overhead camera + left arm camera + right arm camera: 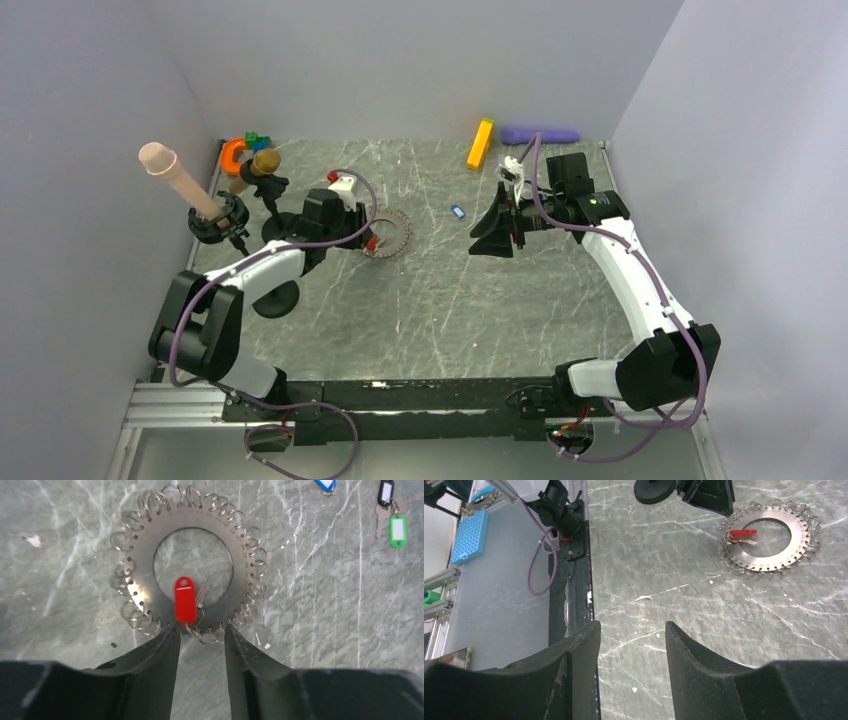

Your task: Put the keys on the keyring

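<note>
The keyring (pixel 150 535) is a flat silver disc with a hollow centre and small wire rings round its rim. It lies left of the table's middle (pixel 395 235). The red key (pixel 185 600) lies on its near side, its wire ring at the rim. My left gripper (pixel 202 626) is open, its fingertips raised clear of the keyring. The blue key (pixel 458 211) lies loose on the table. The black key (pixel 385 492) and the green key (pixel 398 530) lie together to its right. My right gripper (pixel 631 625) hovers open and empty.
An orange block (pixel 480 144) and a purple cylinder (pixel 540 135) lie at the back wall. Stands holding a beige peg (pixel 180 178) and other parts crowd the back left. A round black base (pixel 278 298) sits beside the left arm.
</note>
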